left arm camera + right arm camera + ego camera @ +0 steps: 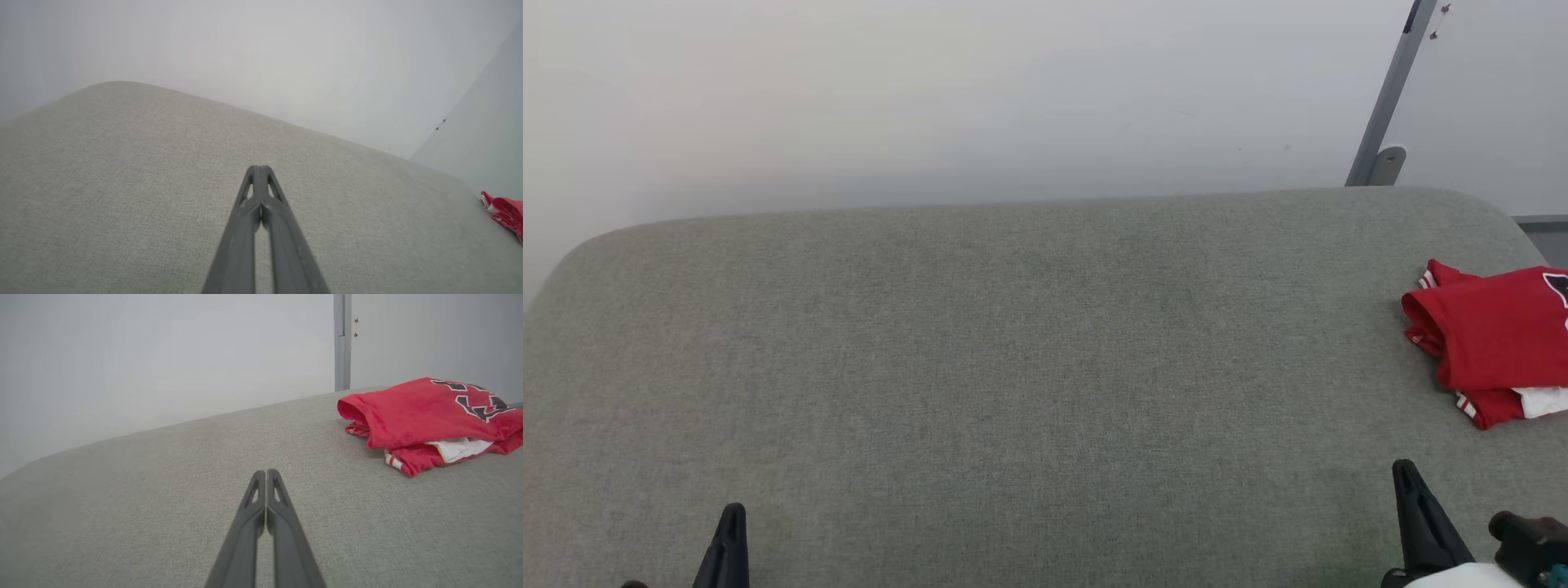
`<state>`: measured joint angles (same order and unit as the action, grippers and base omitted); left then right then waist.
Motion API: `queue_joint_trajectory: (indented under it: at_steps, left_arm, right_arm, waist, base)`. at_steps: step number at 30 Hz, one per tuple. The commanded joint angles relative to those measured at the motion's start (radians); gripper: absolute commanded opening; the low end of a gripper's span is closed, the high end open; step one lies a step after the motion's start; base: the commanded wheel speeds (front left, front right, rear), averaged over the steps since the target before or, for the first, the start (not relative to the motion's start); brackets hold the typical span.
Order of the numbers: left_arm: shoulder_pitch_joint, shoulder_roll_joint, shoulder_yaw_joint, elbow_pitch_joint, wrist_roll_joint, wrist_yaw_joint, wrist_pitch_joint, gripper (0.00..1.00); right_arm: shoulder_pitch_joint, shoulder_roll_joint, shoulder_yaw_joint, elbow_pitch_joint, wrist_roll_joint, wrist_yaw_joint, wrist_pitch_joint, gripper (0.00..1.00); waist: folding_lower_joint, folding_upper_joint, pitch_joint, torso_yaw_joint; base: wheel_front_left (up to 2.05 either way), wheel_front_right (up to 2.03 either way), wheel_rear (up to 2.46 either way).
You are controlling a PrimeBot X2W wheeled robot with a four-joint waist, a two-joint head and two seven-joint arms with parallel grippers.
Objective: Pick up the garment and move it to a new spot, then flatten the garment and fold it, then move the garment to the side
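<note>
The garment point(1494, 339) is a red T-shirt lying folded at the far right of the grey cushioned surface point(1013, 367). A white sleeve and striped trim peek out at its near edge. In the right wrist view the garment point(425, 416) sits ahead and to the right, with black-and-white lettering on top. Just a red corner of the garment point(506, 210) shows in the left wrist view. My left gripper point(732, 514) is shut and empty at the lower left. My right gripper point(1405, 474) is shut and empty, a short way in front of the garment. Both pairs of fingertips point(259, 169) point(266, 473) are pressed together.
A pale wall rises behind the cushion. A grey metal post point(1388, 98) leans against it at the back right. The cushion's rounded back edge point(1013, 204) runs across the head view, with bare fabric across the middle and left.
</note>
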<state>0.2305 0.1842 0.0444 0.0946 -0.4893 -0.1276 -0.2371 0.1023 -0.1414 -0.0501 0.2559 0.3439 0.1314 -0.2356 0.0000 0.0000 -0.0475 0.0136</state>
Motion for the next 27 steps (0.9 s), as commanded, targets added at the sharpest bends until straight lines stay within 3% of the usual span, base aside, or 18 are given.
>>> queue_joint_trajectory:
  at_steps: [1, 27]
  left_arm:
    - [-0.026, 0.004, 0.006, -0.009, -0.035, 0.000, 0.008, 0.00]
    - [-0.133, -0.036, 0.022, 0.044, -0.399, -0.001, 0.116, 0.00]
  right_arm:
    - [-0.025, -0.003, -0.007, -0.016, 0.040, 0.000, 0.011, 0.00]
    - [-0.089, 0.028, -0.025, -0.018, 0.444, 0.000, 0.121, 0.00]
  waist:
    - [0.0000, 0.0000, 0.000, 0.000]
    - [0.0000, 0.0000, 0.011, -0.003]
  base:
    - [0.00, 0.00, 0.00]
    - [0.00, 0.00, 0.00]
